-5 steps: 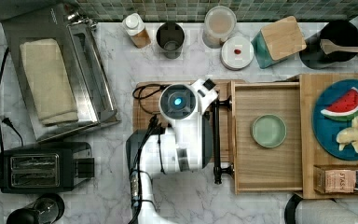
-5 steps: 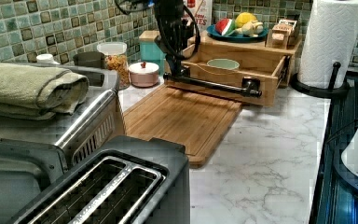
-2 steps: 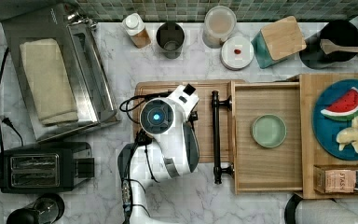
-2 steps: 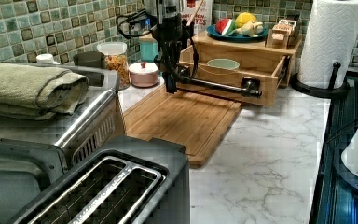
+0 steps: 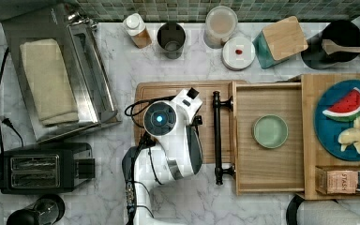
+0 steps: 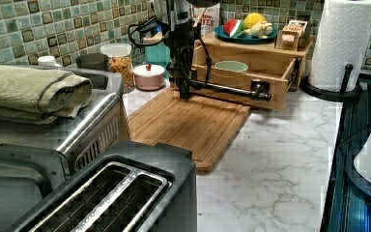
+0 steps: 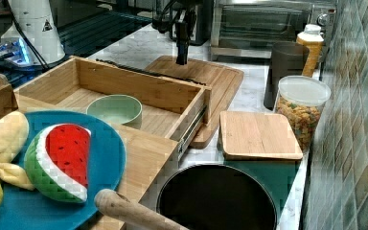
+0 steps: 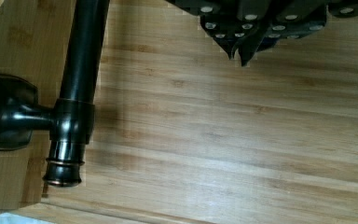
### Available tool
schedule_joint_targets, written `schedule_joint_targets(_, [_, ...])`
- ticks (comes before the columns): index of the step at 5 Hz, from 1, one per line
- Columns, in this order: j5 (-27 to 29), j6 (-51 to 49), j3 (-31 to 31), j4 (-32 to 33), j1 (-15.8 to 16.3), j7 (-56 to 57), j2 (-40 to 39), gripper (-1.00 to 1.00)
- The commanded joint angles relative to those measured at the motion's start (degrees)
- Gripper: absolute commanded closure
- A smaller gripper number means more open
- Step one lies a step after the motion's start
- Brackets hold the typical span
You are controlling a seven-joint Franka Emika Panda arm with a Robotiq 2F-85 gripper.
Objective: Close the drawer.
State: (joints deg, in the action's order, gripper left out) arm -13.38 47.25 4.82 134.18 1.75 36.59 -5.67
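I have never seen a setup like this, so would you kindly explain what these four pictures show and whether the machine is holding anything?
It is a single robot arm on a kitchen counter. One picture looks straight down, two look from opposite sides, and one comes from a camera on the arm's wrist. The end effector is shut and holds nothing; it hangs over a cutting board, beside the black handle of an open wooden drawer. A green bowl sits in the drawer. A plate of toy fruit rests on top of the box; a toaster stands nearby.
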Motion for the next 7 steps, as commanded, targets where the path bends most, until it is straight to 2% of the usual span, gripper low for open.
schedule_joint_targets(1, [1.36,3.87,-0.94,4.15,-1.51,-0.64,-1.32,1.00])
schedule_joint_targets(2, [0.98,5.53,-1.80,5.40,-2.57,1.65,-0.82,1.00])
schedule_joint_targets(4, [1.84,4.67,-5.33,3.98,-5.57,9.58,-0.74,1.00])
schedule_joint_targets(7, [6.63,7.13,-11.94,0.67,-12.22,24.57,-2.50,1.00])
